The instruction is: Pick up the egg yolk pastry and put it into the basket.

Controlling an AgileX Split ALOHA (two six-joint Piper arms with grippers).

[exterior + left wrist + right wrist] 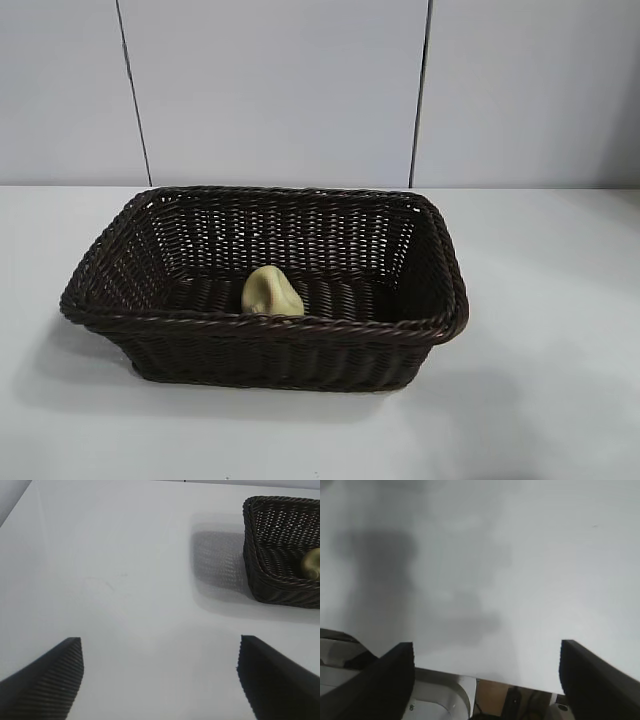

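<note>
Your egg yolk pastry [271, 292] sits inside the basket [262, 328] on the surface [540, 380]. Left end effector [160, 680] spread wide, empty. Right end effector [487, 680] released too, over bare surface.

The near wall of the basket [270, 350] hid the lower part of the egg yolk pastry [271, 292] in the exterior view, and neither arm appeared there. In the left wrist view the picture's edge cut off the basket [280, 555] and most of the pastry [312, 564], and only the tips of the left gripper [160, 680] showed. The right wrist view was blurred; its gripper [487, 680] was likewise cut off, over the table's edge [485, 677].
</note>
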